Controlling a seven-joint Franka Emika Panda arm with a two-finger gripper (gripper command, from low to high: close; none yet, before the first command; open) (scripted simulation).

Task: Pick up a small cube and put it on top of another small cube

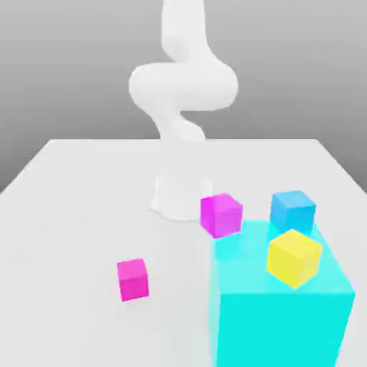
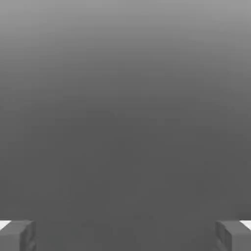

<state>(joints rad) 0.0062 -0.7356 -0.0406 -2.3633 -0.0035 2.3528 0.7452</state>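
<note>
**Five blocks on a white table, gripper spread and holding nothing**

Nearest in the exterior view stands the big cyan block [image 1: 283, 315], filling the lower corner on the exterior view's right. A yellow cube [image 1: 294, 257] shows in front of its upper face, turned with a corner toward the camera; whether it rests on the block or stands clear of it cannot be told.

To the exterior view's left of the cyan block, well apart from it, the small hot-pink cube [image 1: 133, 279] sits alone on the white table [image 1: 64, 215], flat on the surface with nothing touching it.

Farther back, a lighter purple-magenta cube [image 1: 221, 213] lies on the far left corner of the cyan block, slightly turned. A blue cube [image 1: 292, 210] shows at the block's far edge, toward the exterior view's right; its lower part blends into the cyan top, so its exact footing is unclear.

Behind the purple-magenta cube, the white arm [image 1: 180, 93] rises from its base [image 1: 177, 197] near the table's middle, bends into a thick elbow, and runs up out of the picture.

In the hand view, the gripper [image 2: 125, 235] has its two grey fingertips [image 2: 17, 235] spread wide at opposite edges, with nothing between them and plain grey beyond.
</note>
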